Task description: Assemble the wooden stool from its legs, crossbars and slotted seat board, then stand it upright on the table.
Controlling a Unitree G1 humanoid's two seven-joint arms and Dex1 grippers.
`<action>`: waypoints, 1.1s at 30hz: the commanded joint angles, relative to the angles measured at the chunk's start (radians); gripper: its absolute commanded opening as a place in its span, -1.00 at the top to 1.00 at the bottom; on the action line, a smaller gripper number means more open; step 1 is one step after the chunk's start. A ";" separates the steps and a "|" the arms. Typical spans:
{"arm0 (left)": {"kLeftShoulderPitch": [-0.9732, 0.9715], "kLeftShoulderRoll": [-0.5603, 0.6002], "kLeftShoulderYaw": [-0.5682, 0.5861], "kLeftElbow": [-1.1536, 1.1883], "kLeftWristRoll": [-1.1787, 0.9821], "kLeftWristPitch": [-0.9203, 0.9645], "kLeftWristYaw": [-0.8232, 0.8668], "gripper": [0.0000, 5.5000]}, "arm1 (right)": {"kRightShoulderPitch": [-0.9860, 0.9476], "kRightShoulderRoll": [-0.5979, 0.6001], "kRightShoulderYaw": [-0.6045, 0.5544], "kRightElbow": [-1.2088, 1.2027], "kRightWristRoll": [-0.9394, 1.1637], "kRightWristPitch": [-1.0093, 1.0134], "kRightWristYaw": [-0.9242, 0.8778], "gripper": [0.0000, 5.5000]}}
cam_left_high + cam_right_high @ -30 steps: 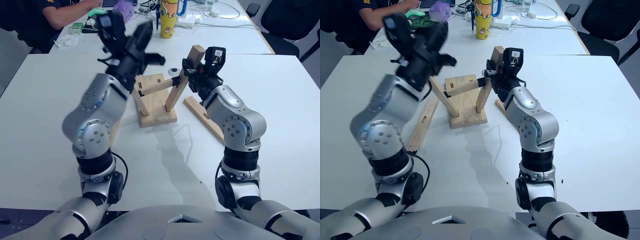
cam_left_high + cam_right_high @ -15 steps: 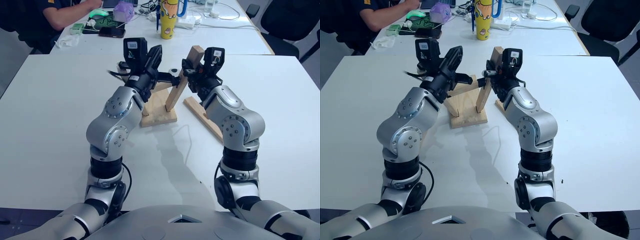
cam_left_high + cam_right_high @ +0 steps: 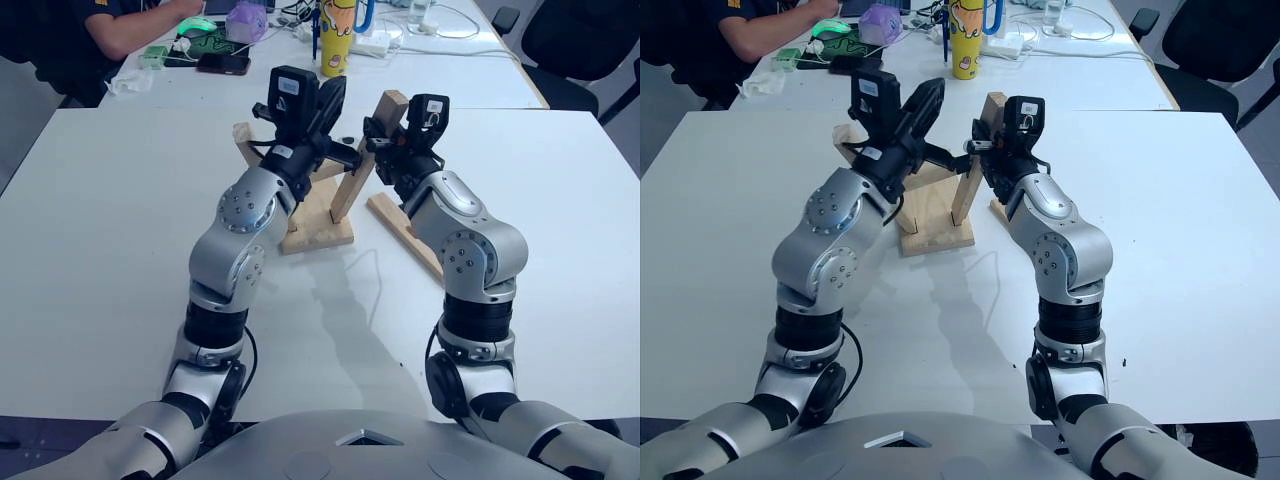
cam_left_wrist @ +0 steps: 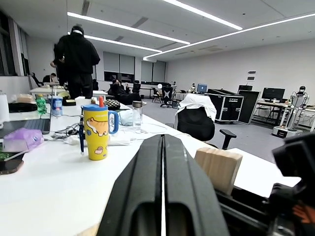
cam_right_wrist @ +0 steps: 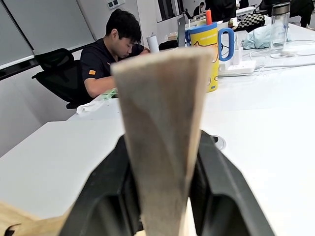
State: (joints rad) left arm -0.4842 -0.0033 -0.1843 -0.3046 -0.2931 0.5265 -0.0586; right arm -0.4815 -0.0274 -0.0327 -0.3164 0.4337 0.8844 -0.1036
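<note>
Nearest on the white worktop, a loose wooden bar lies flat just right of the slotted seat board, which is flat too; a leg sticks up tilted from the board, right pincer clamped on its upper part; left pincer squeezed closed on nothing, raised beside that leg; yellow mug farther back.

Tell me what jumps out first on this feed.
The right gripper is clamped on a tilted wooden leg that rises from the seat board in the middle of the white table. Beside it, the left gripper hangs shut and empty near the leg's top end. Behind, a yellow mug stands on the next table.
</note>
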 commanded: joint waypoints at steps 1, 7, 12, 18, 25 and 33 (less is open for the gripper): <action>-0.014 -0.022 -0.009 0.047 0.019 -0.039 -0.029 1.00 | 0.076 0.007 0.008 0.060 -0.023 0.073 -0.009 0.62; -0.066 -0.019 0.019 0.112 0.053 -0.073 -0.041 1.00 | 0.080 0.012 0.006 0.055 -0.026 0.075 -0.009 0.62; -0.034 -0.016 0.019 0.199 0.053 0.059 -0.043 1.00 | 0.073 0.012 0.008 0.061 -0.025 0.080 -0.003 0.62; 0.086 -0.002 -0.040 0.283 0.085 0.175 -0.067 1.00 | 0.079 0.014 0.007 0.058 -0.029 0.086 -0.005 0.62; -0.001 -0.023 0.020 0.204 0.107 0.096 -0.035 1.00 | 0.080 0.019 0.009 0.057 -0.033 0.086 -0.001 0.62; -0.226 -0.022 0.119 0.058 0.090 0.088 -0.010 1.00 | 0.080 0.019 0.010 0.057 -0.034 0.088 0.002 0.62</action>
State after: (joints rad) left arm -0.6846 -0.0320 -0.0689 -0.2335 -0.1981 0.5820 -0.0685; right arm -0.4763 -0.0136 -0.0352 -0.3229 0.4161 0.8847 -0.0948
